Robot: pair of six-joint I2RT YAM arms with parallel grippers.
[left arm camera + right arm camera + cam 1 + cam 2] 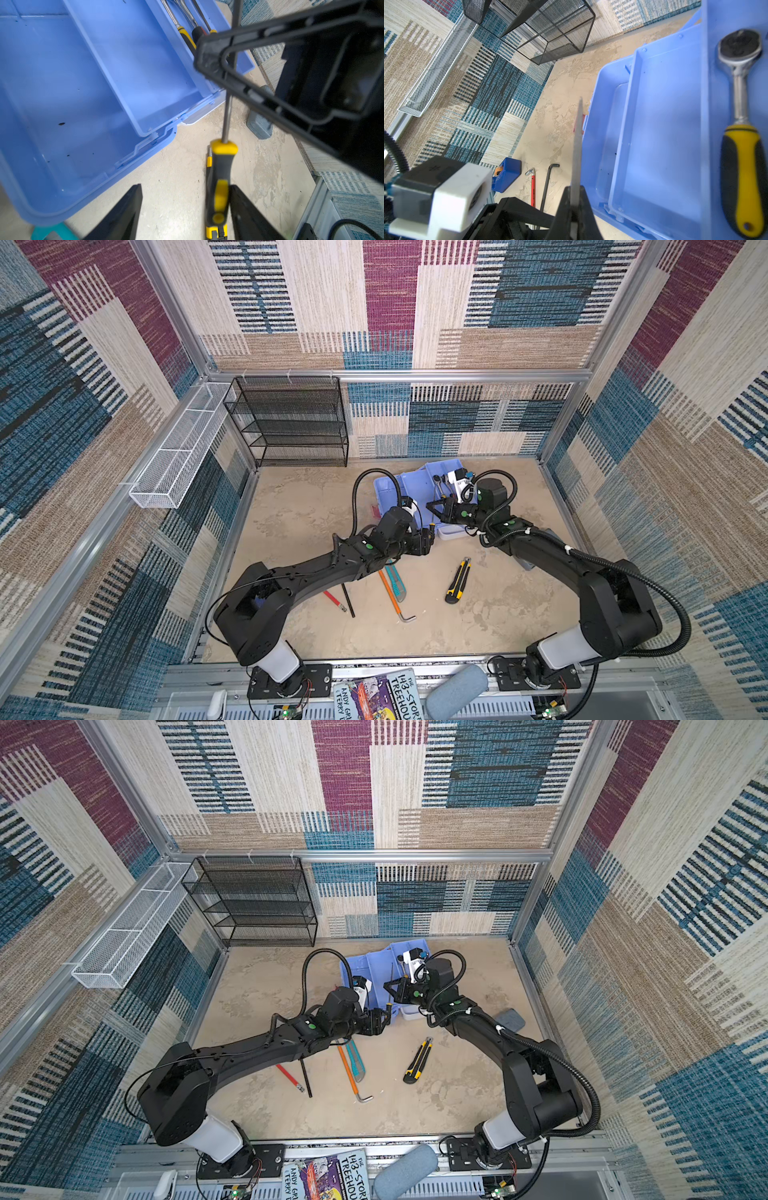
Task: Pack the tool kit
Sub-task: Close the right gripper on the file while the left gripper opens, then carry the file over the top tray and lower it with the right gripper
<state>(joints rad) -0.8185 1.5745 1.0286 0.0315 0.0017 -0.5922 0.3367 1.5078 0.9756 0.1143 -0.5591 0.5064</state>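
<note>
**Screwdriver pinched by its shaft beside the open tool box**

The screwdriver [220, 166] hangs off the worktop [311, 510], just beside the near corner of the tool box [415, 489]. The right pincer [574, 191] is clamped tight on its bare steel shaft. The left pincer [185, 193] stands wide, its fingers either side of the grey-and-yellow handle; one finger is right beside the handle, but nothing is gripped.

It is a stiff, light tool, but the shaft is smooth and thin. With the heavier handle hanging out from the pinch, it will probably want to swing or slide. The rubbery handle would be the surer place to hold. Gripped as it is, it is best lowered flat and lengthwise into a tray.

The box is spread open. Its deep lavender-blue base [52, 124] holds nothing but a few dark specks. The middle tray [145, 83] is bare. The far tray [712, 104] carries a ratchet wrench [741, 145] with a yellow-and-black grip, plus at least two more slim tools partly hidden behind the right pincer in the left wrist view.

Loose on the worktop lie a yellow-and-black utility knife [458, 580], a teal utility knife [395, 583], and orange [392, 593], red [334, 600] and black [348, 599] hex keys.
</note>
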